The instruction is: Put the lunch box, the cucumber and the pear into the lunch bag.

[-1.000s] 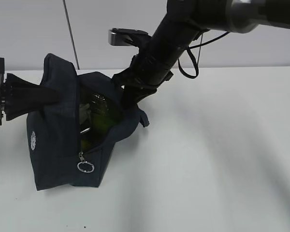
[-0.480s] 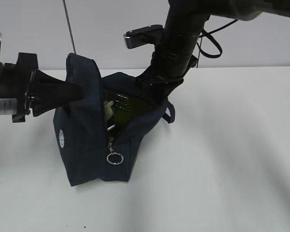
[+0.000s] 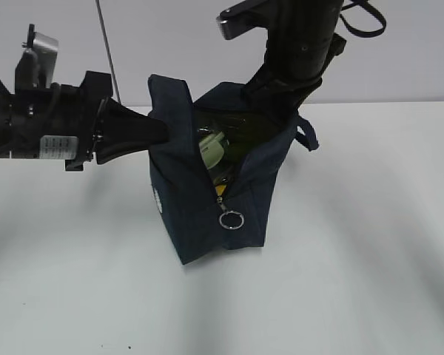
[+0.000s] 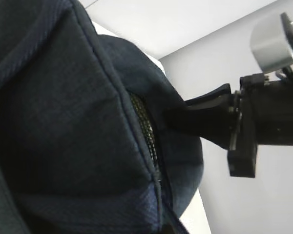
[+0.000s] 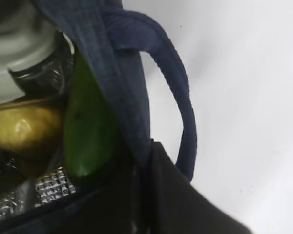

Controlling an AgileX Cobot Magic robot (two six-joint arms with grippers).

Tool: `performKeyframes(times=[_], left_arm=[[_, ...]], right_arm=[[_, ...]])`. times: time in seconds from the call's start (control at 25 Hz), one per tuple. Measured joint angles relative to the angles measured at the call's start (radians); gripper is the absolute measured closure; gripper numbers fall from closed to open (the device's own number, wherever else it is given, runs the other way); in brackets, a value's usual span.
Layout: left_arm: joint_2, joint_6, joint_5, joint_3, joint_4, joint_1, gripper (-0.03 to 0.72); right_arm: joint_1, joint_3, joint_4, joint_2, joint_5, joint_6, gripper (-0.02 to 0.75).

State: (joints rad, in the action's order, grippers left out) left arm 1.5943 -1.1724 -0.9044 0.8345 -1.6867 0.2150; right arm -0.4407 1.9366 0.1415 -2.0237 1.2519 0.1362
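Note:
The navy lunch bag [image 3: 240,200] stands on the white table with its zipper open and its ring pull [image 3: 231,220] hanging at the front. My left gripper [image 3: 160,130] is shut on the bag's left flap. My right gripper [image 3: 275,102] is shut on the bag's far right rim, beside the loop handle [image 3: 308,137]. The pale green lunch box [image 3: 211,148] shows inside the opening. In the right wrist view the lunch box lid [image 5: 19,63], the yellow pear [image 5: 24,129] and the green cucumber [image 5: 88,131] lie inside the bag [image 5: 112,58]. Navy fabric [image 4: 63,122] fills much of the left wrist view.
The white table [image 3: 370,244] stretches to the right of and in front of the bag. A pale wall stands behind it, with a thin dark cable [image 3: 107,52] hanging down at the back left. The bag's silver foil lining [image 5: 49,187] shows.
Both arms have moved to the right with the bag held between them. The bag has gone from slumped at the left to more upright near the middle.

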Motion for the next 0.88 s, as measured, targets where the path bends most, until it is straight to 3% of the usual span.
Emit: performKeyframes(times=[0.2,0.56,0.88], left_arm=[[0.057,0.000,0.001,0.048,0.002,0.034,0.704],[0.070,0.000,0.004,0.060,0.009,0.037,0.704],[0.070,-0.003,0.025,0.060,0.012,0.038,0.704]], right_arm=[[0.000,0.000,0.008,0.053,0.010,-0.047,0.732],[0.000,-0.105,0.011,0.088,0.011,-0.115,0.732],[0.000,-0.131,-0.093,0.090,0.007,-0.123,0.732]])
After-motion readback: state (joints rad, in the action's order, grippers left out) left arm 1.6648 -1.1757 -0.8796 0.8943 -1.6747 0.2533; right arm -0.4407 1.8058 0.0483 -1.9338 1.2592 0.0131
